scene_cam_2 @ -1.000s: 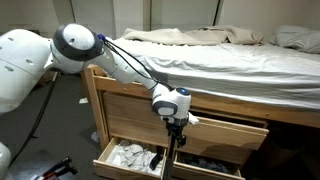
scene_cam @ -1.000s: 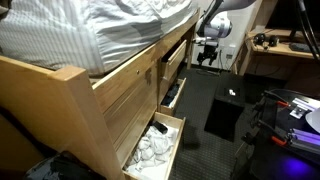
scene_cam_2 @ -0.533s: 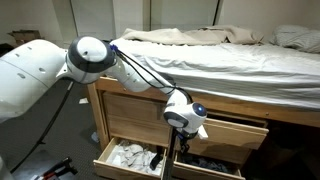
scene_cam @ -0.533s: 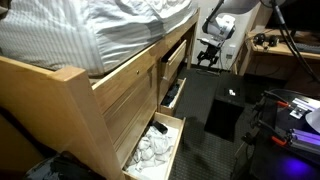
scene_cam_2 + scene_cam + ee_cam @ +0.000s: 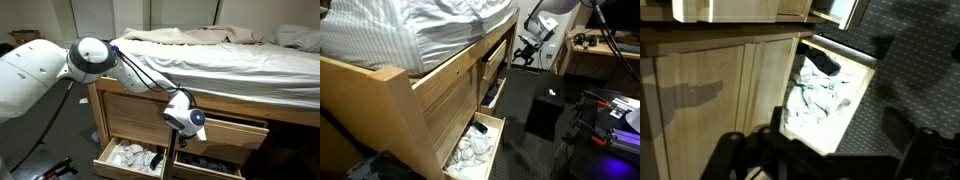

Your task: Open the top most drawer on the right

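Wooden bed frame (image 5: 98,100) with two tiers of drawers below the bedding (image 5: 220,50). The topmost right drawer (image 5: 235,131) sits in the frame's upper tier, and its front stands slightly proud of the frame face in both exterior views (image 5: 496,58). The gripper (image 5: 181,143) hangs in front of the frame, just beside this drawer's inner edge, pointing downward. In the wrist view its fingers (image 5: 735,155) are spread wide with nothing between them. In the frame's lower tier, a pulled-out drawer of white cloths (image 5: 125,158) lies beside another open drawer with dark contents (image 5: 205,163).
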Controlling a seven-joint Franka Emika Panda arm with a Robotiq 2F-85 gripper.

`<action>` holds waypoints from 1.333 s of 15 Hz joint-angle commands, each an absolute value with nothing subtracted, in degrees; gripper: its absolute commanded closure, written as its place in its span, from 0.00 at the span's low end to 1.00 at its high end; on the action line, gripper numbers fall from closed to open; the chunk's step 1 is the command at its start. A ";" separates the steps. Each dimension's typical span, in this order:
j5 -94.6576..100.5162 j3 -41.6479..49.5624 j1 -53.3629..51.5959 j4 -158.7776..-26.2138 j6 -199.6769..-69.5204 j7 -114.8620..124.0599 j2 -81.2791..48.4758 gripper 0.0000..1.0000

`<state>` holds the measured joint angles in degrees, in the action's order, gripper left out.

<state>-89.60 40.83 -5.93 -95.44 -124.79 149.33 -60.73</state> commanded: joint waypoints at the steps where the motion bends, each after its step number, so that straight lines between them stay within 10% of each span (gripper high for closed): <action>1: -91.33 29.24 3.45 -94.18 -129.31 149.38 -56.99 0.00; 20: -106.84 9.01 17.25 -85.33 -136.04 143.06 -58.39 0.00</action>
<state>-105.51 10.29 16.77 -86.87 -132.76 145.65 -57.48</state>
